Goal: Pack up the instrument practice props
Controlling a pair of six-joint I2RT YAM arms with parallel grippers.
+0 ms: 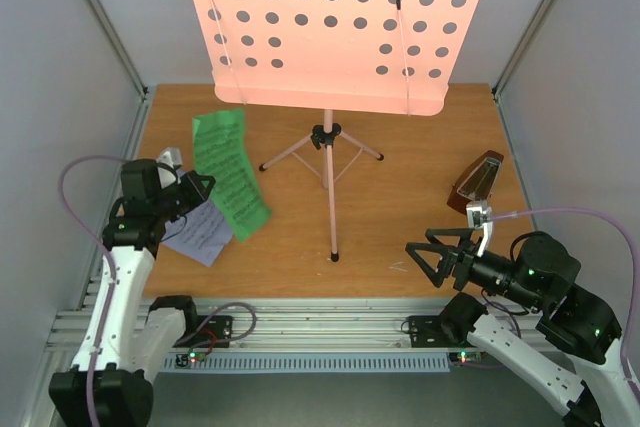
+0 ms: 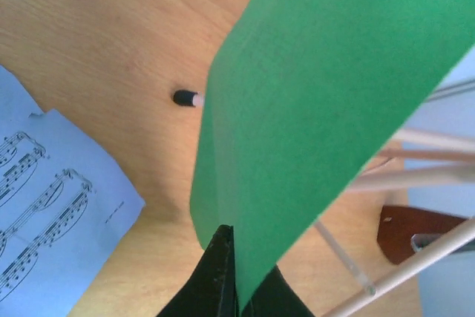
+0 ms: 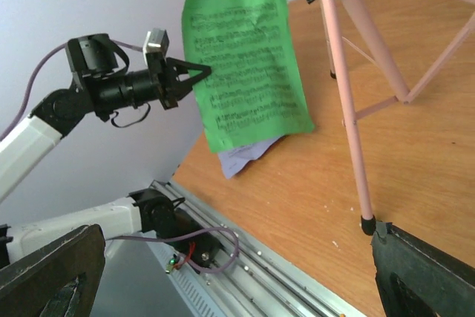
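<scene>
Your pink music stand point(image 1: 330, 87) stands upright mid-surface point(image 1: 400, 247). Your left claw point(image 1: 205, 187) is clamped on the edge of the green music sheet point(image 1: 230, 172), holding it above the white sheet point(image 1: 200, 232) at the left. Your right claw point(image 1: 420, 255) gapes wide and empty near the metronome point(image 1: 477, 182).

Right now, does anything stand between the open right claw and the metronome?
Nothing visible does. Only bare table lies between the right claw and the metronome, just beyond it on the far side. The pink stand's near leg is off to the left, clear of that path. The claw points left, not at the metronome.
</scene>
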